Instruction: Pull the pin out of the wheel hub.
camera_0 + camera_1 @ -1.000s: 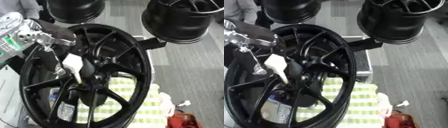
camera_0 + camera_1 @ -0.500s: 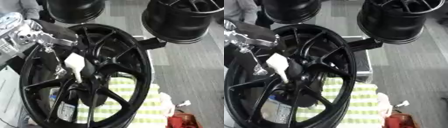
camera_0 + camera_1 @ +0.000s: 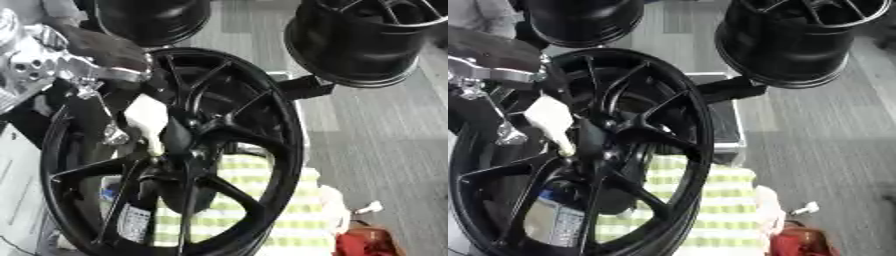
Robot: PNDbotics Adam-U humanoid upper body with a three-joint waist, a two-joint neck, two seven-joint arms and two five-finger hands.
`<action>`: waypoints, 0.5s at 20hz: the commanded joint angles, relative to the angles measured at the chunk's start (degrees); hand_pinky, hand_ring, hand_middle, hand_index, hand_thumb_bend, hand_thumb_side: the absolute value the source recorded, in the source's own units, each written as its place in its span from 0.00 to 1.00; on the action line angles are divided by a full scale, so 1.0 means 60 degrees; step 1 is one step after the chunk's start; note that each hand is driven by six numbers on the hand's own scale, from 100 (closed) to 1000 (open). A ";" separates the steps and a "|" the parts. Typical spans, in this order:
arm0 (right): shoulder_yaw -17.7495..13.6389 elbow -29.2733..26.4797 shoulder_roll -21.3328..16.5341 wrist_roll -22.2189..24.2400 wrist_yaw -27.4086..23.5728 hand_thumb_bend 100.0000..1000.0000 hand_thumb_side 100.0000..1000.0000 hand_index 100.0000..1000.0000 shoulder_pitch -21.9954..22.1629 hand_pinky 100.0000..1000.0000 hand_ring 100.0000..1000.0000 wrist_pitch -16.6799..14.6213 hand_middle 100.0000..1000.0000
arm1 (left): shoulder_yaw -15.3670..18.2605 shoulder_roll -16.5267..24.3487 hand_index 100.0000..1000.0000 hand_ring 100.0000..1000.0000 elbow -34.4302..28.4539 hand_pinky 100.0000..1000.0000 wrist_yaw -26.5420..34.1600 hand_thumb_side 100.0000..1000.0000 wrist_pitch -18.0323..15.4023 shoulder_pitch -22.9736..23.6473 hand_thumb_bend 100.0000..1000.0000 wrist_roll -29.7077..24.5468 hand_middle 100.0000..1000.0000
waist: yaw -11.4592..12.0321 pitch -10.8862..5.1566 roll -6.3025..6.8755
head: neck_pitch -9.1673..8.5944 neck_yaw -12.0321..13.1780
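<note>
Item: wheel hub (image 3: 188, 150), black, multi-spoke, lying face up, slightly tilted, in front of me, its centre sitting just below and right of my robot hand.

Item: pin (image 3: 149, 122), a white, tapering piece, thick end up, thin end pointing down into the centre of the hub. It is held in the left robot hand and, as far as I can judge, is still seated in the hub.

Item: left robot hand (image 3: 109, 50), dark fingers on a silver wrist, coming in from the upper left. It is above the wheel's spokes near the hub, fingers holding the pin. A thin silver rod (image 3: 103, 112) is hanging from the hand area beside the pin.

Item: right robot hand, not showing in either view.

Handling note, my judgement: I am working on the pull itself. To do it well I should be taking the white piece by its thick upper end and drawing it up and away along its own line, not sideways, so the thin end is not binding against the spokes. I should be keeping the wheel from rocking while I pull.

Other stock: two more black wheels (image 3: 367, 40) farther off above the hand, a green-and-white striped cloth (image 3: 262, 210) below behind the spokes, a red object (image 3: 363, 242) at lower right.
</note>
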 commanded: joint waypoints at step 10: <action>-0.0429 -0.0112 -0.0346 -0.0213 0.0014 0.00 0.64 0.72 0.0149 0.84 0.78 0.0014 0.67 | 0.4823 0.2092 0.34 0.38 0.2526 0.47 -0.0491 0.00 0.1065 0.1685 0.00 0.3340 0.34 | 0.0220 -0.0114 -0.0048 | 0.0046 -0.0271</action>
